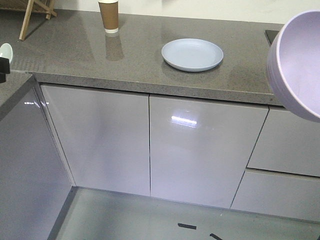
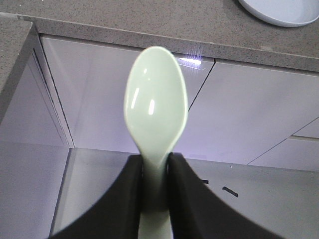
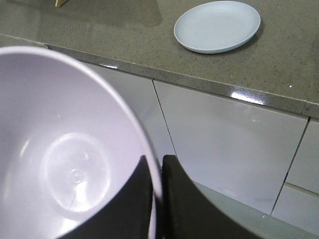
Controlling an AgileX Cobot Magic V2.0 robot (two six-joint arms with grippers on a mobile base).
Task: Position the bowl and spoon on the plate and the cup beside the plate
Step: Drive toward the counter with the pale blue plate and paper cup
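nothing placed yet: plate [image 1: 192, 55] lies bare on the table [image 1: 75, 55], and cup [image 1: 109, 16] stands well apart from it, nr the back. bowl [image 3: 65, 159] is held off the table, rim pinched betw. the right jaws. spoon [image 2: 155, 99] is clamped by its handle betw. the left jaws, head sticking out past the tips. all 3 placements are left.

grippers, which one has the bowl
The right gripper: it pinches the rim of the lavender bowl, one finger inside and one outside. The left gripper is shut on the handle of the mint-green spoon instead.
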